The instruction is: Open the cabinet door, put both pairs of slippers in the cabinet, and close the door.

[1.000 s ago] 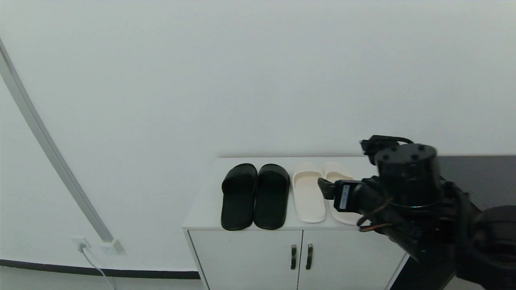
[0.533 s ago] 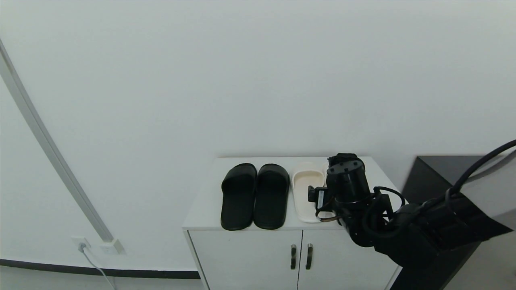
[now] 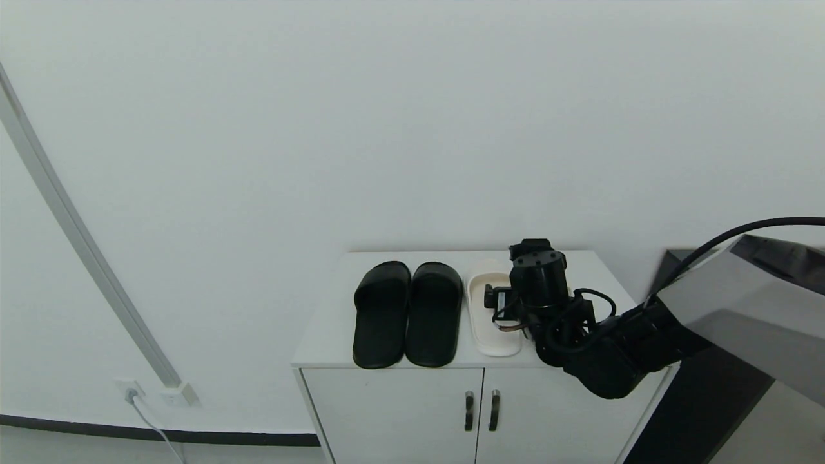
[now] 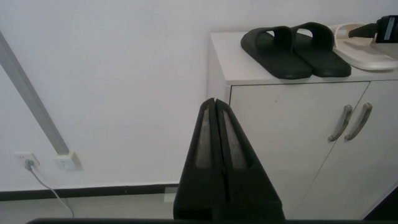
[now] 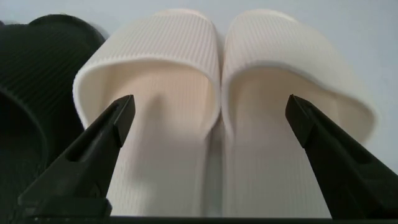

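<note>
Hanging low and nearest, off the left flank of the cabinet (image 4: 292,143): left gripper (image 4: 214,155), fingers pressed together on nothing, probably parking there and keeping the door swing free. Facing the robot next: two cabinet doors (image 3: 393,412), both lying shut, handles (image 3: 469,410) pairing up beside the middle seam, nothing crowding them, leaving open room for pulling either leaf outward; opening step judged not yet done. Reaching in above the right-hand door, over the front edge of the cabinet top (image 3: 325,335): right gripper (image 5: 210,106), fingers spread wide apart, one lining up with each of the white slippers (image 5: 186,68) at the strap openings, touching neither so far as visible, seemingly preparing for pinching the adjoining inner sides and lifting the pair as one. Sitting side by side, toes pointing wallward: white pair on the right half, black slippers (image 3: 407,314) just beside on the left, heels nearing the front edge, bare top showing leftward and behind. Backing everything: plain wall (image 3: 412,129), sloping cable duct (image 3: 77,232) and socket (image 3: 129,388) well apart leftward.
</note>
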Motion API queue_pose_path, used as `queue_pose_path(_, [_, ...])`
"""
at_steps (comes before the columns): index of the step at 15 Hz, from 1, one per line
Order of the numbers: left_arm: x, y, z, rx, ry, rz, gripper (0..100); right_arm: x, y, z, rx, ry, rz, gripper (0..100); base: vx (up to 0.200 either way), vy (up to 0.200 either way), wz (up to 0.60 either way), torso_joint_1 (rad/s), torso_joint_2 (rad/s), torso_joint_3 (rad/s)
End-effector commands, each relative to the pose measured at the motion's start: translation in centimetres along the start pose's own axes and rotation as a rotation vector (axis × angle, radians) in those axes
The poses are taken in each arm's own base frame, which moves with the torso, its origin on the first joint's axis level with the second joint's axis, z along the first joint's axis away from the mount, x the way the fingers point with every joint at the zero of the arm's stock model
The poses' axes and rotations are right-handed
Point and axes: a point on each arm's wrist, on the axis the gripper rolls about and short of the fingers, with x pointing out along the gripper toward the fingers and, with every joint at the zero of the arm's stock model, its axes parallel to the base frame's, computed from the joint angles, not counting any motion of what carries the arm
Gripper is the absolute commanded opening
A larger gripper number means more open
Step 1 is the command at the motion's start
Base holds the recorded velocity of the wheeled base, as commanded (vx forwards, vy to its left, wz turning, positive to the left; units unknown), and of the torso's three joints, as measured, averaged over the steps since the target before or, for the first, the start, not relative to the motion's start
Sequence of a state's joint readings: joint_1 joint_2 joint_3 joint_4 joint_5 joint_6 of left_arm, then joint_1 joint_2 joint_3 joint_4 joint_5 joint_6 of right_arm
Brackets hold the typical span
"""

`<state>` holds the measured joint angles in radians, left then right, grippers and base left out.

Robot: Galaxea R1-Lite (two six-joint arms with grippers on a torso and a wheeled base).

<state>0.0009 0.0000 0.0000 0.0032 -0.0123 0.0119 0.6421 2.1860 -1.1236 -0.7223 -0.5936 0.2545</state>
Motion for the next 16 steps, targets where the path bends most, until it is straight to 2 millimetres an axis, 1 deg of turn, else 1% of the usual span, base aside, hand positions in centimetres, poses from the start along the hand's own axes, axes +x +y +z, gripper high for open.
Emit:
queue_pose_path(1, [0.0, 0.0, 0.0, 0.0, 0.001, 0.001, 0, 1.6, 0.0, -0.4, 0.002, 0.0, -0.017, 100, 0.0, 0.0, 0.0, 0.0, 0.0, 0.0])
queue_pose_path(4, [0.0, 0.0, 0.0, 0.0, 0.0, 0.001, 0, 3.1, 0.0, -0.4, 0.016, -0.01, -0.015, 100, 0.0, 0.0, 0.0, 0.0, 0.0, 0.0])
queue_pose_path(5, [0.0, 0.0, 0.0, 0.0, 0.001, 0.001, 0, 3.4, -0.1, -0.2, 0.016, -0.006, -0.016, 0, 0.0, 0.0, 0.0, 0.0, 0.0, 0.0])
queue_pose_path(8, [0.0, 0.0, 0.0, 0.0, 0.001, 0.001, 0, 3.9, -0.2, 0.2, 0.015, -0.001, -0.025, 0, 0.0, 0.0, 0.0, 0.0, 0.0, 0.0])
queue_pose_path(11, [0.0, 0.0, 0.0, 0.0, 0.0, 0.001, 0, 3.7, -0.4, 0.4, 0.013, 0.0, -0.028, 0, 0.0, 0.0, 0.0, 0.0, 0.0, 0.0])
queue_pose_path(13, [0.0, 0.0, 0.0, 0.0, 0.0, 0.002, 0, 2.6, -0.8, 1.4, 0.008, -0.015, -0.026, 0, 0.0, 0.0, 0.0, 0.0, 0.0, 0.0])
queue_pose_path(14, [0.0, 0.0, 0.0, 0.01, -0.002, -0.001, 0, 1.0, -1.3, 2.4, 0.0, -0.023, -0.02, 0, 0.0, 0.0, 0.0, 0.0, 0.0, 0.0])
queue_pose_path(16, [0.0, 0.0, 0.0, 0.011, 0.0, -0.001, 0, -2.4, -1.7, 3.7, 0.001, -0.034, 0.013, 0, 0.0, 0.0, 0.0, 0.0, 0.0, 0.0])
